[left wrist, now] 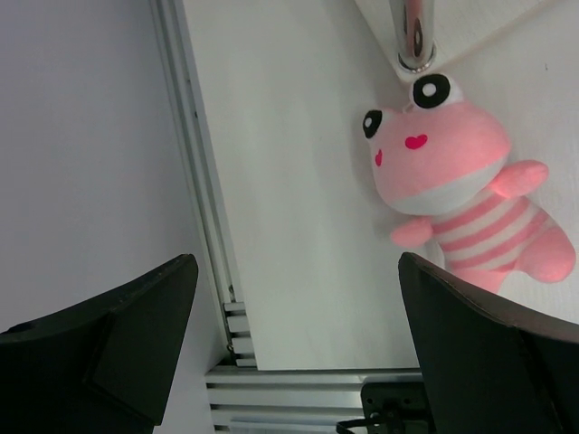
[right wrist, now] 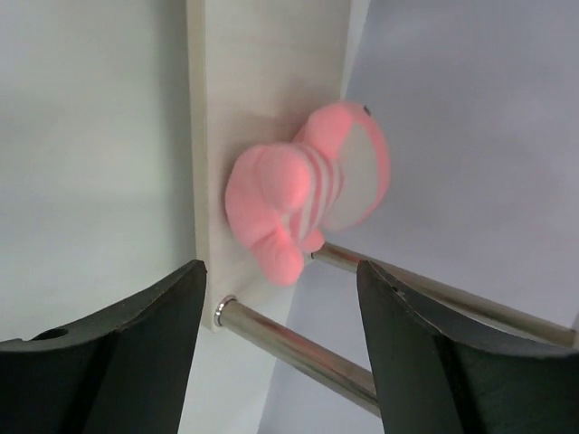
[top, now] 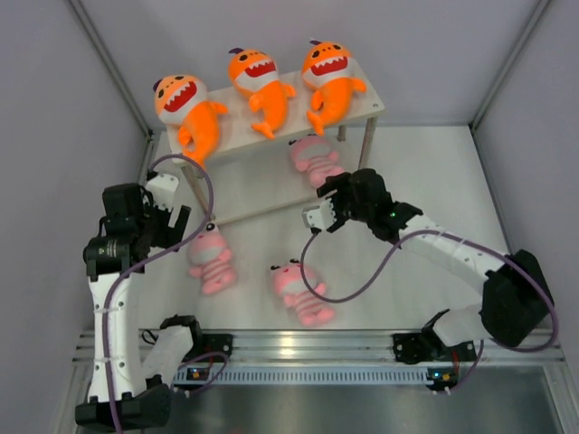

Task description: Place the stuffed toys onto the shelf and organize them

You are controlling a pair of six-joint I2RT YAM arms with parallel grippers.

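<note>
Three orange shark stuffed toys (top: 256, 86) lie side by side on the top board of the shelf (top: 233, 134). One pink striped toy (top: 314, 155) rests on the lower board (right wrist: 262, 81); in the right wrist view this pink toy (right wrist: 308, 190) sits just beyond my fingertips. My right gripper (top: 324, 201) (right wrist: 279, 271) is open, near that toy, with nothing between its fingers. Two more pink toys lie on the table, one (top: 212, 258) by the shelf's front-left leg and one (top: 301, 291) near the middle. My left gripper (top: 178, 220) (left wrist: 297, 262) hangs wide open left of the first pink toy (left wrist: 461, 190).
A metal shelf leg (left wrist: 413, 36) stands right above the left pink toy's head. Metal rods (right wrist: 298, 348) rise from the lower board by my right fingers. An aluminium rail (top: 298, 348) borders the near table edge, and grey walls close in both sides.
</note>
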